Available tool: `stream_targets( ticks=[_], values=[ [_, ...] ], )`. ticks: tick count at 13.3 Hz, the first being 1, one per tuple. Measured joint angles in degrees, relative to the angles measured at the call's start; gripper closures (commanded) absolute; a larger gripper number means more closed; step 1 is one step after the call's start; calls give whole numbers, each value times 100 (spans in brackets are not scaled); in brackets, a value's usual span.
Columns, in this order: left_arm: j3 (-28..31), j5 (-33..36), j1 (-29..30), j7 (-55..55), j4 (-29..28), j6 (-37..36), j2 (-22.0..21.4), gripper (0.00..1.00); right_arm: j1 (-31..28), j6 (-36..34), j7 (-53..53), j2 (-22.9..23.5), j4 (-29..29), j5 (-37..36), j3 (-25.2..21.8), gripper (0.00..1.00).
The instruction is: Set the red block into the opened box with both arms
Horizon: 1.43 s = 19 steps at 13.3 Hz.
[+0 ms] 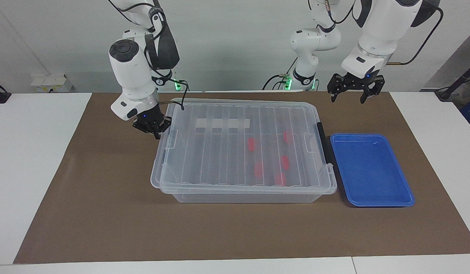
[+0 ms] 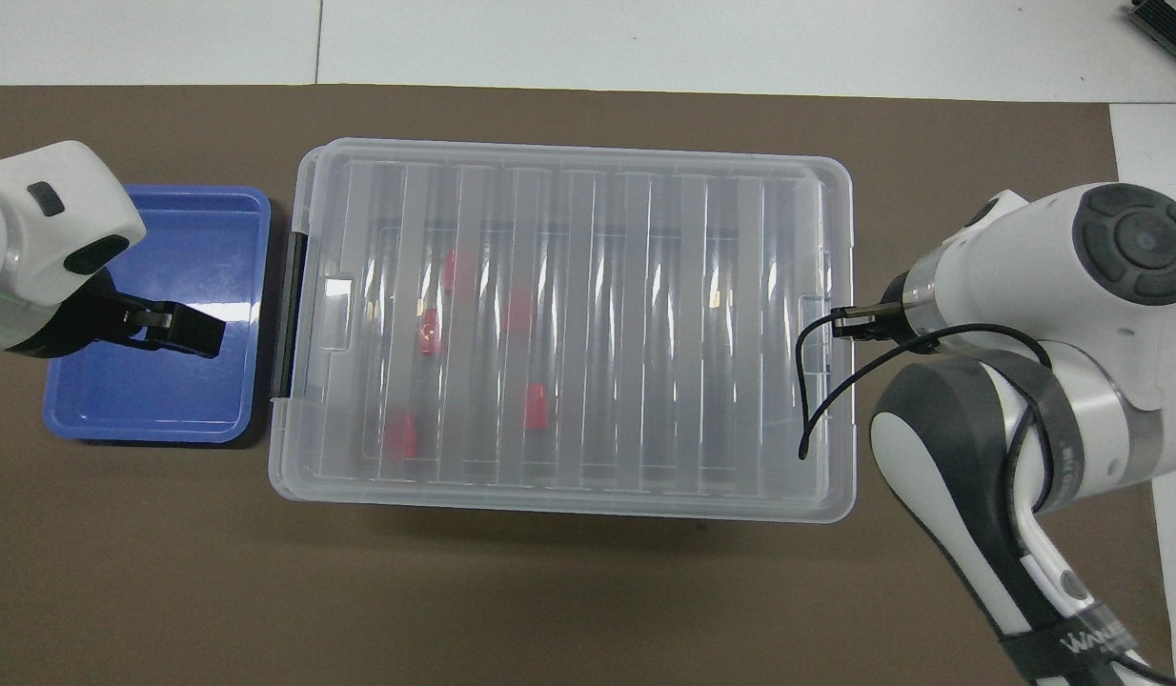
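**Lid back over the box, blocks inside**

Brown matting (image 1: 105,213) covers the tabletop, and on it we see the box (image 1: 242,196) at the middle, its ribbed lid (image 1: 219,152) now lying square over the rim. Five red blocks (image 1: 251,144) show through the lid, all on the box floor toward the left arm's end. Beside that end sits a blue tray (image 1: 372,169), with nothing in it.

Our right gripper (image 1: 155,129) has its fingertips together, pressed against the lid's end tab at the right arm's end of the box; we judge it is pushing the lid home. Our left gripper (image 1: 353,88) hangs with its fingers apart, holding nothing, over the tray.

We judge the placing finished and the closing step in hand. Next, we expect the latch (image 1: 322,142) at the tray end needs pressing, likely by the left gripper
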Motion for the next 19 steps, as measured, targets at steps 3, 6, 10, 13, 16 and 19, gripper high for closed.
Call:
stream_targets(
  ticks=[3, 6, 10, 13, 16, 19],
  values=[
    [71, 0, 5, 3, 0, 0, -5, 0, 2, 0, 1, -3, 2, 6, 0, 100],
    [96, 0, 8, 3, 0, 3, -6, 0, -25, -68, 92, -70, 12, 11, -12, 100],
    [102, 0, 8, 3, 0, 3, -8, 0, -315, -385, 325, -389, 18, 11, -59, 0],
    [110, 0, -9, 3, 0, 3, -8, 0, -631, -553, 325, -592, 134, 11, -88, 0],
    [324, 0, -178, 3, 0, 3, -8, 0, -770, -1055, 326, -606, 706, 11, -95, 0],
    [442, 0, -242, 7, 0, 3, -8, 0, -927, -1761, 326, -417, 1523, 8, -103, 0]
  ],
)
